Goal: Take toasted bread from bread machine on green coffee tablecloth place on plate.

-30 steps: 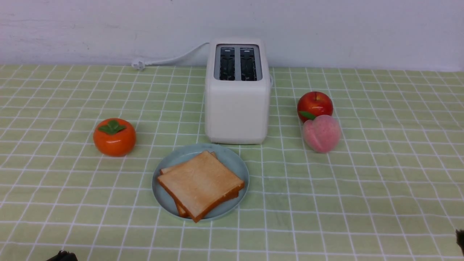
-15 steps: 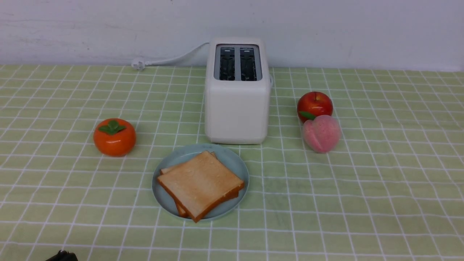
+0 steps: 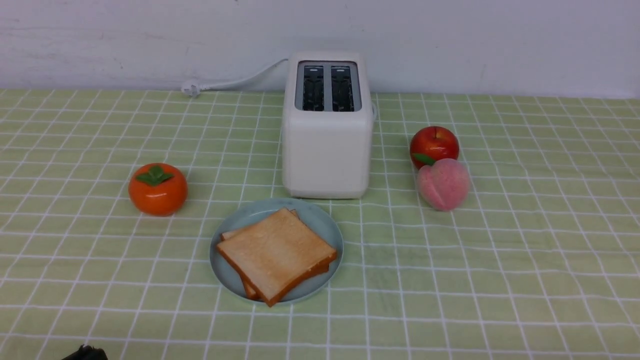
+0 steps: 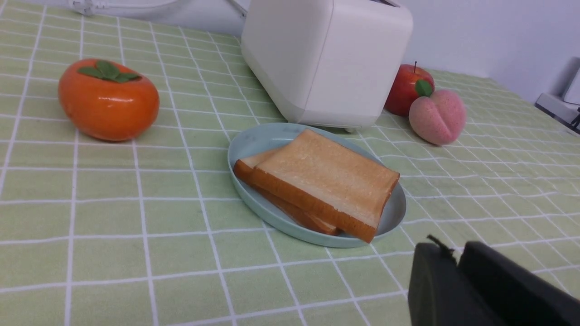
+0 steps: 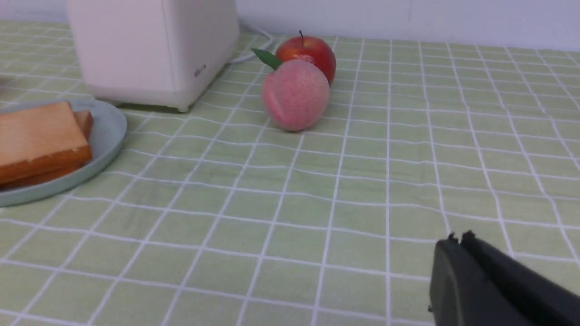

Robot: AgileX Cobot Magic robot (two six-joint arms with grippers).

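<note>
At six o'clock from bread machine (image 3: 327,150), golden toasted bread (image 3: 275,252) stacked on plate (image 3: 322,225), slots (image 3: 327,87) front-only, left gripper (image 4: 455,253), right gripper (image 5: 458,240) closed in wrist views.

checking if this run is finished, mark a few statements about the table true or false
1. Both slices of toasted bread lie stacked on the plate, in front of the bread machine. True.
2. One slice sits in a slot of the bread machine. False: both slots are empty.
3. The peach sits right in front of the apple, to the right of the bread machine. True.
4. The orange fruit lies on the plate. False: the orange fruit stands on the green coffee tablecloth, left of the plate.
</note>
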